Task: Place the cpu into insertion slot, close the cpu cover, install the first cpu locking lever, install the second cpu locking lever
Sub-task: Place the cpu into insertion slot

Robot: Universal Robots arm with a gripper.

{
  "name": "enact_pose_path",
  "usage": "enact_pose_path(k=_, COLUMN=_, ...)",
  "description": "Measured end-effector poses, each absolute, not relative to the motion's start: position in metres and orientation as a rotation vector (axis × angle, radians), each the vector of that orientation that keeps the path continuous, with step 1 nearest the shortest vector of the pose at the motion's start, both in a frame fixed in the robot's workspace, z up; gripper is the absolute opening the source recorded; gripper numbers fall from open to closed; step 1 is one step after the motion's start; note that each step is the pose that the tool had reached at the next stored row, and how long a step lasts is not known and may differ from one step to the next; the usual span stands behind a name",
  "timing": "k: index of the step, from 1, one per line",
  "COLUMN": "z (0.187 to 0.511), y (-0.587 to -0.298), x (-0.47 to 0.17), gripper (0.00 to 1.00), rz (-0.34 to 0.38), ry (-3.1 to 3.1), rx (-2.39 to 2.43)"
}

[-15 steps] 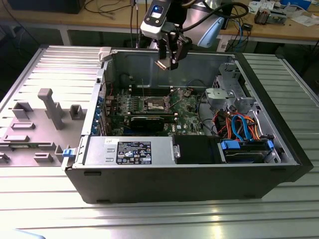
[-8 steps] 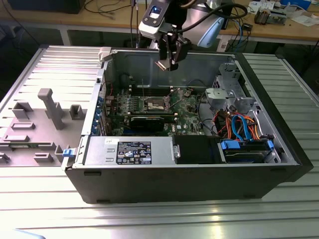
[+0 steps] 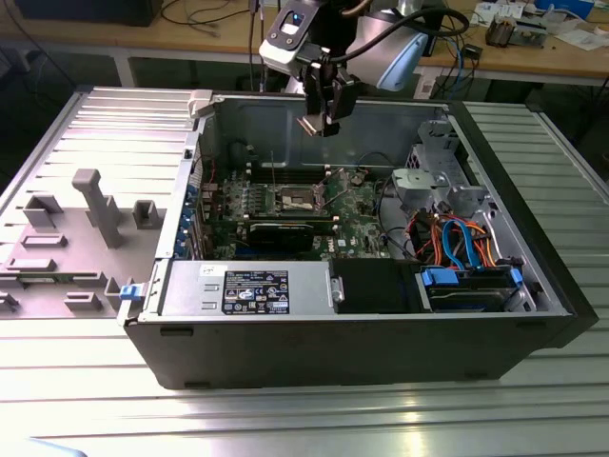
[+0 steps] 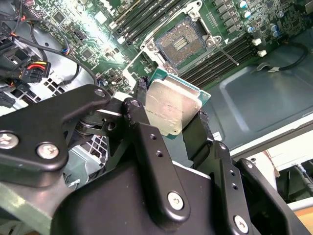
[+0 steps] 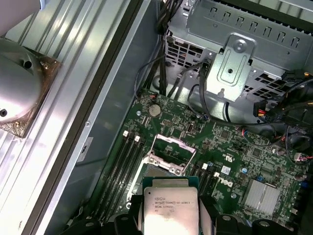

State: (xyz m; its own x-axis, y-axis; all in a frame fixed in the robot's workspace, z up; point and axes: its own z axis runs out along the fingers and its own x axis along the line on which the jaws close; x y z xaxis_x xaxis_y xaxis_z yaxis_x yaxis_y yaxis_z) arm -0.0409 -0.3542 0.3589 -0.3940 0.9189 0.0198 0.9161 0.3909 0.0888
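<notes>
Arm (image 3: pixel 385 43) hangs up high, gripper (image 3: pixel 320 122) pointing down in midair, clamped tight on the cpu (image 4: pixel 171 110) by opposite edges.

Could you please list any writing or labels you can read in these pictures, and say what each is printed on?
No text here reads clearly enough to quote.
cpu, gripped by the fingers: fine print lines on its metal top, too small to read.
power supply label: white print on black, too small to read.
motherboard: a white maker's logo, plus tiny markings too small to read.
</notes>
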Motion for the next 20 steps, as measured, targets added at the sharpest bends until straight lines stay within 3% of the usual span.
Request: enact_pose_path(k=20, z=0.3586, y=-0.3542, x=-0.0409, gripper=0.54, rz=0.129, ry=2.485, rx=1.857)
